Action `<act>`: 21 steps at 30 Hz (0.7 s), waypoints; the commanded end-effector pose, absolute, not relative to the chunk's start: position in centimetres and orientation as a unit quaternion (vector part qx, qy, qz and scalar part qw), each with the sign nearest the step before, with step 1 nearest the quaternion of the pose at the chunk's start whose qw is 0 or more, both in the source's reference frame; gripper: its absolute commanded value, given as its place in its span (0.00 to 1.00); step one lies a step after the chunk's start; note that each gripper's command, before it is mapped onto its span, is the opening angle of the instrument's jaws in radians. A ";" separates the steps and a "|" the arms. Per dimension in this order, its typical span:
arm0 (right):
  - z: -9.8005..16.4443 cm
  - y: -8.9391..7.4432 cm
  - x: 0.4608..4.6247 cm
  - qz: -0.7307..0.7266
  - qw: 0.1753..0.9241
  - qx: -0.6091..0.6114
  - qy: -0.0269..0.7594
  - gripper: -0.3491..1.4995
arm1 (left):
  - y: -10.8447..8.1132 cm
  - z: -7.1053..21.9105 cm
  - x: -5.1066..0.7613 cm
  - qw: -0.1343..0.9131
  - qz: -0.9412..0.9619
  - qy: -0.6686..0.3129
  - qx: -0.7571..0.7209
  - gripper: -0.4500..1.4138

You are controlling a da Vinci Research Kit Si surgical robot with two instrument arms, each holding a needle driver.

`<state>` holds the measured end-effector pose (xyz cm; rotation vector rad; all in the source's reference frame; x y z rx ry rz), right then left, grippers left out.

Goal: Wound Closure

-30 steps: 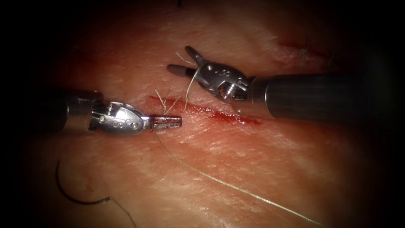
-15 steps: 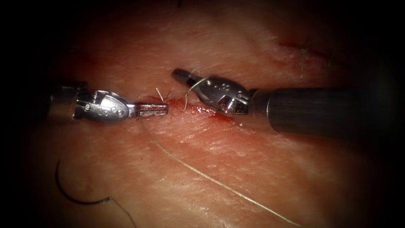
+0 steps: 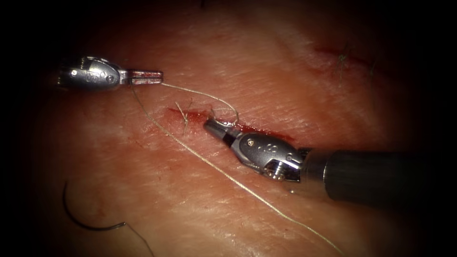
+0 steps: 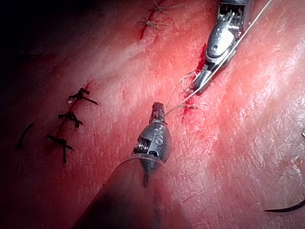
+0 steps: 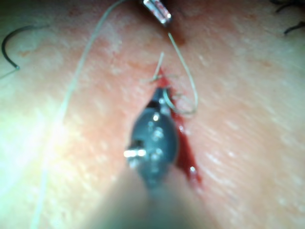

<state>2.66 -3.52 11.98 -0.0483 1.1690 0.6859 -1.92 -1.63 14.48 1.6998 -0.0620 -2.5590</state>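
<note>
left pincer (image 3: pixel 145 76) closed on thread (image 3: pixel 200 94) left of cut (image 3: pixel 228 124) | right pincer (image 3: pixel 214 127) closed, gripping short thread end at cut | needle (image 3: pixel 85 222) free on tissue (image 3: pixel 285 71), lower left | thread looks thin, limp, slippery; grip well clear of the ends

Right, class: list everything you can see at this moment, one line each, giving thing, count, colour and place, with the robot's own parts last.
Pale pink pork-belly tissue: one, pink, beneath everything.
Open red cut: one, red with fluid, centre of tissue.
Curved dark steel needle: one, dark, lying free on the tissue left of the cut, held by neither tool.
Pale beige thread: one long strand, running from the left pincer across the cut, looping by the right pincer.
Old black stitches: three knots, black, on a separate closed cut in the left wrist view.
Left pincer: silver, left of the cut, shut on the thread.
Right pincer: silver, over the cut, shut on the thread.
</note>
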 end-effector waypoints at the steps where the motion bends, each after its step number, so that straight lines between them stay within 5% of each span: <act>1: 12.0 -3.7 2.69 0.312 0.780 -0.020 0.542 0.00 | -1.6 14.6 -1.99 0.031 -0.833 -0.020 0.553 0.00; 21: 11.7 -4.3 2.94 0.275 0.778 0.005 0.565 0.00 | 0.2 15.0 -2.17 -0.018 -0.845 -0.044 0.533 0.00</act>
